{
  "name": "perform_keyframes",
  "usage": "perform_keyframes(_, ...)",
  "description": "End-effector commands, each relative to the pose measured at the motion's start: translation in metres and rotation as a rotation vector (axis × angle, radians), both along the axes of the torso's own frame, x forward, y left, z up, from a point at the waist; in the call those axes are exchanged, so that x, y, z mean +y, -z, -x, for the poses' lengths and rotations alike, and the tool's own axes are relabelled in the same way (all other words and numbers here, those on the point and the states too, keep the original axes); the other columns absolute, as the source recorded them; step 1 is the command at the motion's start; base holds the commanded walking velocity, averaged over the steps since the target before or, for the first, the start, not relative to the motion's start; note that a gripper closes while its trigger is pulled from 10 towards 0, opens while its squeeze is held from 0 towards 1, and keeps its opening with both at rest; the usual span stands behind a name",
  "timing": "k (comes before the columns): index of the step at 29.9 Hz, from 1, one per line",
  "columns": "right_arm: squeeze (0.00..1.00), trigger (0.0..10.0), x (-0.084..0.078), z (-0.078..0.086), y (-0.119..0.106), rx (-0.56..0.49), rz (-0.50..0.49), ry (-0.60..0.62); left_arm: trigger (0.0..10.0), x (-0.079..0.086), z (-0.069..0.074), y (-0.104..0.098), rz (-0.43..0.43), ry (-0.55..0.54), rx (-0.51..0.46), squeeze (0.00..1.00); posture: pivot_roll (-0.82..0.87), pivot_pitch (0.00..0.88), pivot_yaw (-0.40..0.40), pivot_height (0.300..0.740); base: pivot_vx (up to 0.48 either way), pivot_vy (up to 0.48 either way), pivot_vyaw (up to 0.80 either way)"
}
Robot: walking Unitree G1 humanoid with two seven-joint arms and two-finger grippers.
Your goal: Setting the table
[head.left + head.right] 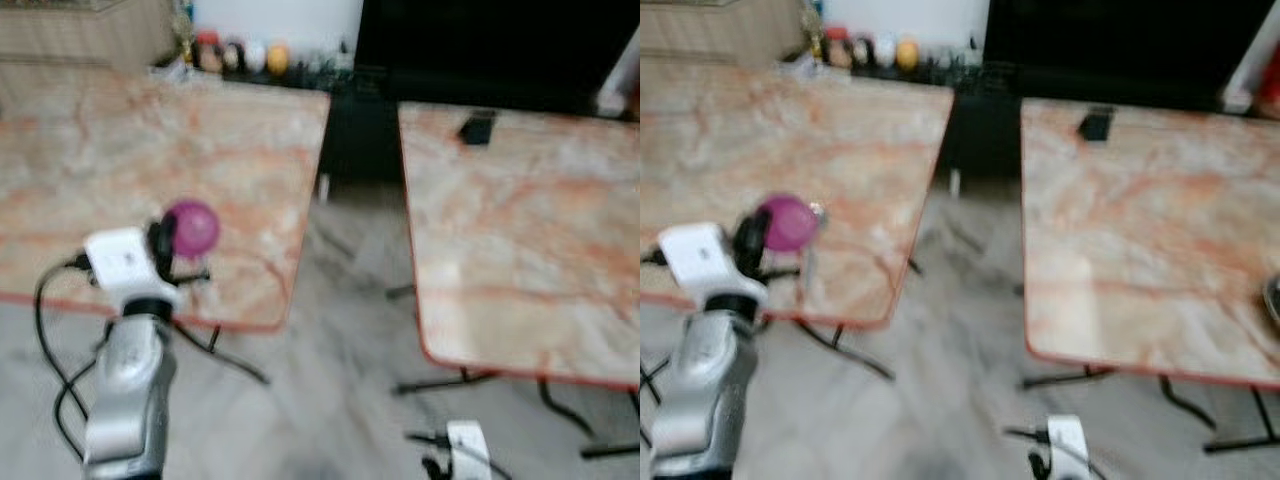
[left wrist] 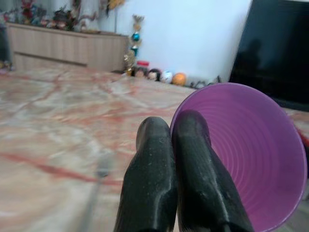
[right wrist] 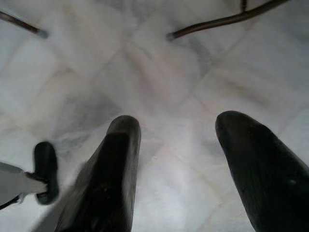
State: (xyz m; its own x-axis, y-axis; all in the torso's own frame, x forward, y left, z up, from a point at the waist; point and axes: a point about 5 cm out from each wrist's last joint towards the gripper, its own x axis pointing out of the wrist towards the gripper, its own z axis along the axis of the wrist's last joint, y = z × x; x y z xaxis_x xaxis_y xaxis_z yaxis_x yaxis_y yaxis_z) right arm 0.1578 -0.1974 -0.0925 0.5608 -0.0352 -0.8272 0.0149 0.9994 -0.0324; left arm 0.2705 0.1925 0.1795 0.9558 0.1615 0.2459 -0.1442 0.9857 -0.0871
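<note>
Left claw [image 2: 174, 159], pinched on the purple cup's [image 1: 192, 228] rim, hovers near the left table's [image 1: 120, 130] front edge; judged next: lower and release. Right claw [image 3: 193, 159] gapes, idle.

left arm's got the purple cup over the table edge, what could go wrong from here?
1. The left gripper pinches the purple cup by one side of its rim only; it could tip or slip.
2. The cup hangs near the left table front edge; released here, it may fall.
3. Head views are blurred, so placement could be off.
</note>
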Motion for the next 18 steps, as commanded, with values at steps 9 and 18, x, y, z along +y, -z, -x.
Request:
perform_keyframes(9,0.0,10.0,-0.0102,-0.0034,-0.003,-0.012,0.015,0.027,10.0,-0.0042,-0.0056,-0.0057,0.009,0.018,-0.013,0.0,0.05,0.0,-0.077,0.74,0.0,-0.333,0.0)
perform_keyframes(18,0.0,10.0,-0.0107,-0.0046,-0.0036,-0.011,0.014,0.017,10.0,-0.0006,-0.0001,-0.0015,-0.075,0.053,0.012,0.0,0.06,0.0,-0.082,0.74,0.0,-0.324,0.0)
